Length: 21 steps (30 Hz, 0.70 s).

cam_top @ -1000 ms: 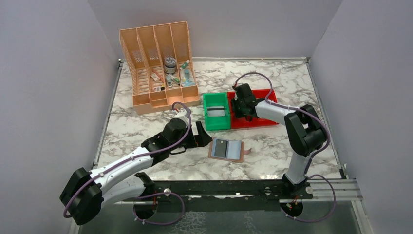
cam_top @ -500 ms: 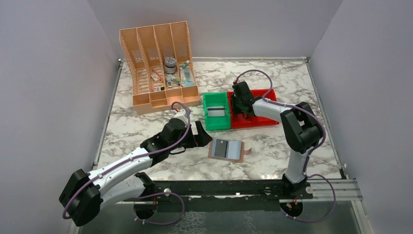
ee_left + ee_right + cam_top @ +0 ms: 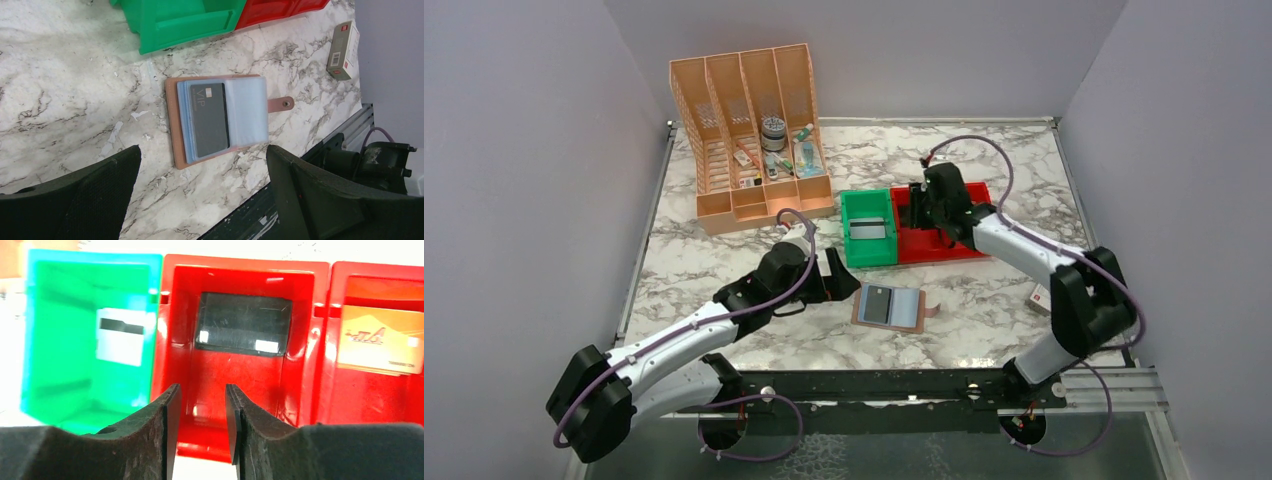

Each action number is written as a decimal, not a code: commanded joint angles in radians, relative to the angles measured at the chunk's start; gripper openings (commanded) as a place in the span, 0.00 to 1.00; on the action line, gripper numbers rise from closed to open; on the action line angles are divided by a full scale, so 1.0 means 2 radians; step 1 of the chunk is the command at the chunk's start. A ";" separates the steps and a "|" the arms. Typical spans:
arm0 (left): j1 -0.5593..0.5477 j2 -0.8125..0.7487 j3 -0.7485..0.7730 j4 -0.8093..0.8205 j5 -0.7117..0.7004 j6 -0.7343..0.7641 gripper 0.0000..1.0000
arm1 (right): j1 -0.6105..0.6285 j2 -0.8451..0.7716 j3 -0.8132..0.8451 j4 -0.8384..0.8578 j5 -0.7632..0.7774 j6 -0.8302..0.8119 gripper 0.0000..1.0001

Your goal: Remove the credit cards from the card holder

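Observation:
The brown card holder [image 3: 890, 309] lies open on the marble table, its blue-grey inside up. In the left wrist view the card holder [image 3: 172, 120] holds a dark grey credit card [image 3: 210, 120] in its left pocket, and the snap tab [image 3: 285, 103] points right. My left gripper [image 3: 842, 279] is wide open and empty just left of the holder, its fingers [image 3: 90, 185] apart from it. My right gripper [image 3: 936, 218] hovers over the red bin [image 3: 969, 246], jaws slightly apart with nothing between them. A black card [image 3: 243, 324] lies in the red bin [image 3: 172, 300] below it.
A green bin [image 3: 852, 232] left of the red one holds a white card [image 3: 120, 336]. An orange card [image 3: 377, 340] lies in the red bin's right compartment. A peach desk organiser [image 3: 724, 120] stands at the back left. A small white box [image 3: 1039, 297] lies by the right arm.
My right arm has swung its elbow out to the right and toward the near edge, and its gripper has risen over the red bin. The left arm and the holder have not moved.

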<state>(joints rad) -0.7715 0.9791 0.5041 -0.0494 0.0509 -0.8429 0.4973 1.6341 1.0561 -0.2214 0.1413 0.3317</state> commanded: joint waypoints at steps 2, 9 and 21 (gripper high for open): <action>0.003 0.011 0.000 0.025 0.001 0.002 0.99 | -0.001 -0.092 -0.059 0.017 -0.060 0.031 0.40; 0.003 0.026 0.003 0.030 0.004 0.004 0.99 | 0.000 -0.175 -0.188 0.097 -0.220 0.126 0.40; 0.003 0.016 -0.001 0.027 -0.030 -0.006 0.99 | 0.015 -0.205 -0.263 0.124 -0.259 0.156 0.40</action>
<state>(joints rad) -0.7715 1.0279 0.5041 -0.0158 0.0269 -0.8467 0.5056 1.2137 0.5507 -0.0463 -0.2932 0.6086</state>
